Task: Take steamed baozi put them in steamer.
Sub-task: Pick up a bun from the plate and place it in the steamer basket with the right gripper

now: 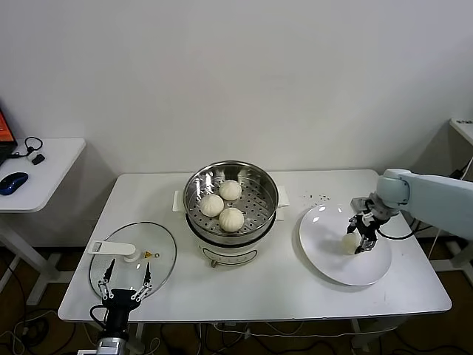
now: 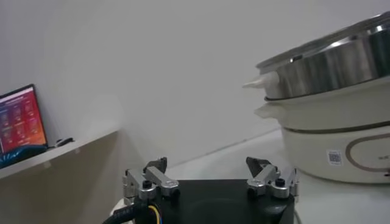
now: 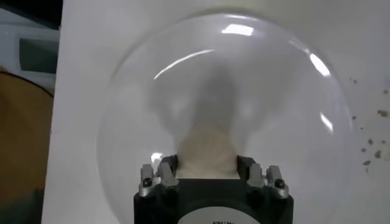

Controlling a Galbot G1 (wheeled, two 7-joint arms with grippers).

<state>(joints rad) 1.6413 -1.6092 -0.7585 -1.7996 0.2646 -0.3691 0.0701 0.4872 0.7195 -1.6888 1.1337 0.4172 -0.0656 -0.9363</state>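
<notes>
The steel steamer stands at the table's middle with three baozi on its perforated tray. A fourth baozi is over the white plate on the right. My right gripper is shut on this baozi; in the right wrist view the bun sits between the fingers, just above the plate. My left gripper is open and empty at the table's front left, over the lid's near edge. The steamer's side shows in the left wrist view.
A flat glass lid with a white handle lies at the front left. A side desk with a blue mouse stands to the left. Small crumbs lie behind the plate.
</notes>
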